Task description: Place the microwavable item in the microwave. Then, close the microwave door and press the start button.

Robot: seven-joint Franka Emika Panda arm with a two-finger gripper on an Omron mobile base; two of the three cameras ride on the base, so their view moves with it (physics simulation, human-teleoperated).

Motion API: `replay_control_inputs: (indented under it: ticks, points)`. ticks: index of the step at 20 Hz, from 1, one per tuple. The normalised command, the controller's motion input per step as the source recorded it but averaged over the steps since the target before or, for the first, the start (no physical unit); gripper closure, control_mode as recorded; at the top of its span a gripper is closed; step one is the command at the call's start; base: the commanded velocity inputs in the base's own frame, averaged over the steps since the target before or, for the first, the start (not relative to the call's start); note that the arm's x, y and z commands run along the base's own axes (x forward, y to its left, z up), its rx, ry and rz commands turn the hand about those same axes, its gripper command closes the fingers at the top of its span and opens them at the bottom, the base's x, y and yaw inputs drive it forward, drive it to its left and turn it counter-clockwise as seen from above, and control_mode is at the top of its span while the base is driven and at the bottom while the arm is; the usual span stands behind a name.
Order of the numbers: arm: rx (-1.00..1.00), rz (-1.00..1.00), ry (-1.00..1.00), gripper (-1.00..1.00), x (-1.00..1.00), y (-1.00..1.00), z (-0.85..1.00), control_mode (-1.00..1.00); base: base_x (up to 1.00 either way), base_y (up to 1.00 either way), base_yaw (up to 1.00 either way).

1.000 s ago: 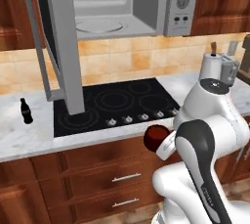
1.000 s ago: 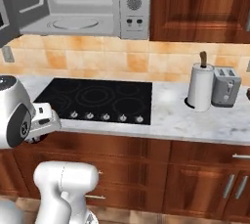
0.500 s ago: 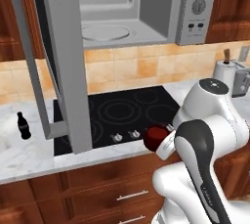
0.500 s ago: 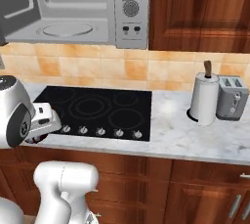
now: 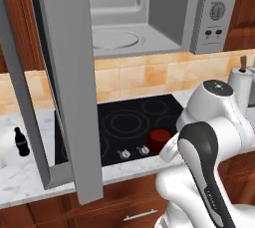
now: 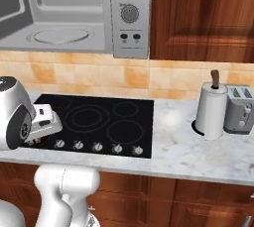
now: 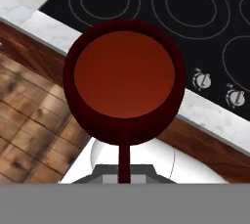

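Mug in grip, held off the counter front, microwave open above.

Gripper (image 7: 125, 176) is clamped on the handle of the dark red mug (image 7: 124, 78), rim up and level, likely to keep it upright for the lift; it hangs over the cooktop (image 7: 161, 17) front edge. Microwave (image 5: 149, 18) door (image 5: 60, 82) stands wide, cavity free for loading. Cola bottle (image 5: 20, 142) sits apart on the left. Versus half a second ago, the base has driven closer: microwave looms larger, mug grip unchanged.
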Motion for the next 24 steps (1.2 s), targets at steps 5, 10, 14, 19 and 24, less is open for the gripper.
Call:
replay_control_inputs:
  ticks: [5,10,14,19,24]
  points:
    - [0.0,0.0,0.0,1.0,0.0,0.0,0.0,1.0,0.37,-0.02,0.01]
    - [0.0,0.0,0.0,1.0,0.0,0.0,0.0,1.0,0.46,0.0,0.0]
    - [0.0,0.0,0.0,1.0,0.0,0.0,0.0,1.0,0.34,0.0,0.03]
    - [0.0,0.0,0.0,1.0,0.0,0.0,0.0,1.0,0.25,-0.13,0.16]
    - [0.0,0.0,0.0,1.0,0.0,0.0,0.0,1.0,0.21,-0.16,0.21]
